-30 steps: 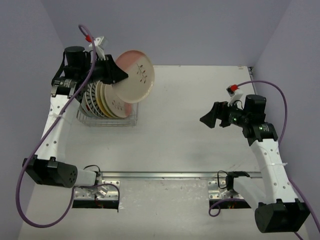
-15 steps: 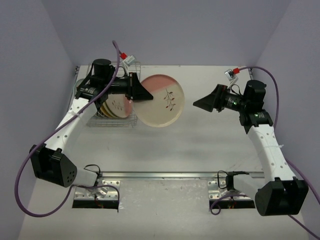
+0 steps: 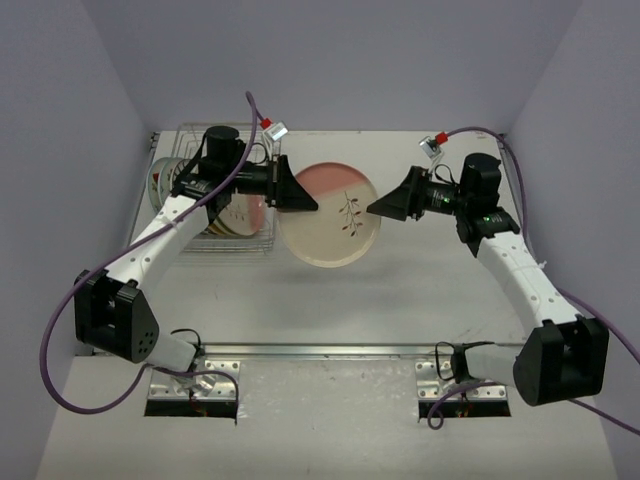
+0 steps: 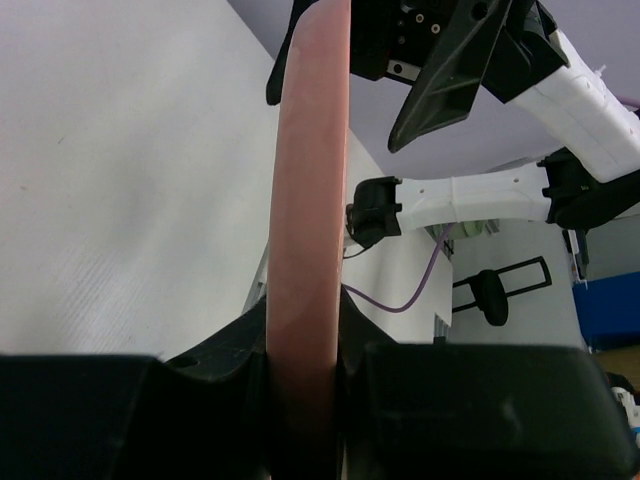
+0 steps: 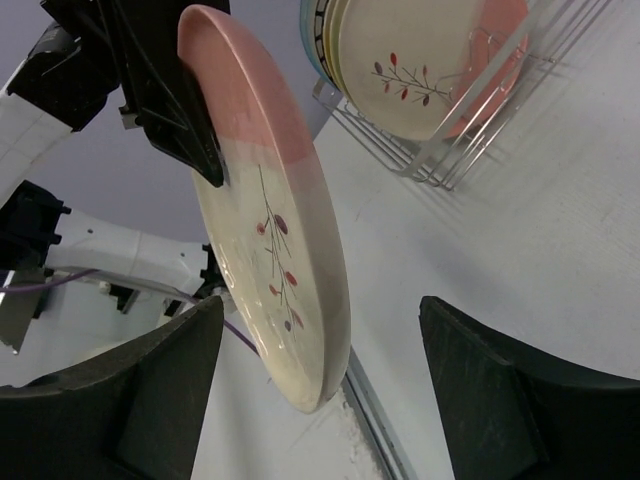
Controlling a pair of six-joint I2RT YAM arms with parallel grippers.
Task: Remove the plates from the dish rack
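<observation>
Left gripper (image 3: 305,200) pinches the plate (image 3: 338,228) by one rim above the table's (image 3: 400,300) middle. Right gripper (image 3: 376,208) gapes empty at the opposite rim. I risk a drop if left releases early.

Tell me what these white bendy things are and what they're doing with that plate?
They are two robot arms bolted to a table. One picture looks down from above; the other two come from small cameras on each arm's wrist. The left gripper is pinching a pink-and-cream plate with a twig drawing, holding it on its edge above the table. The right gripper is open, one finger on each side of the plate's rim, not squeezing. More plates stand in the wire dish rack by the left arm.
</observation>
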